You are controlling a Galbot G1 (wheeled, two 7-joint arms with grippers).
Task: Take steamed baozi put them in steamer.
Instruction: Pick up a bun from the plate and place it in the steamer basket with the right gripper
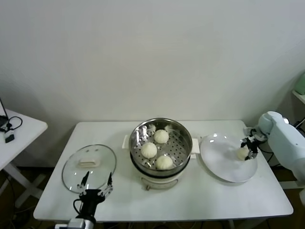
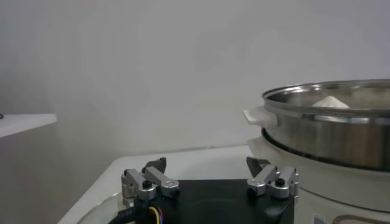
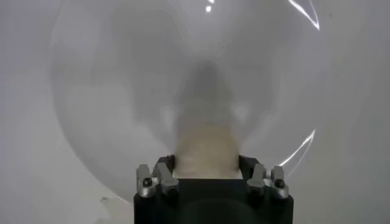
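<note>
Gripping the last small cream-white dough bun (image 1: 242, 152) on the flat white round plate (image 1: 221, 167), the right gripper (image 1: 249, 149) sits over the plate's far right side with its two fingers drawn in against the bun's flanks; the right wrist view shows the bun (image 3: 206, 153) wedged between the jaws and still resting on the plate. Three more smooth white buns (image 1: 149, 150) already lie on the perforated floor of the round shiny stainless-steel steamer basket (image 1: 178, 129), which stands on its cream-white electric pot in the middle of the white table (image 1: 248, 200).

The dough looks soft, so a hard squeeze could dent or tear it, while a light one could let it slide out on the way up. The bun may also cling to the plate and drag it. The carry must clear the steamer's raised rim; a low path could knock the bun loose. The free floor space seems to be towards the basket's right and rear, so a careless drop could land on the other buns.

The left gripper (image 1: 96, 187) waits with its fingers spread wide at the table's front edge, just beside the round glass lid (image 1: 76, 164), holding nothing.
</note>
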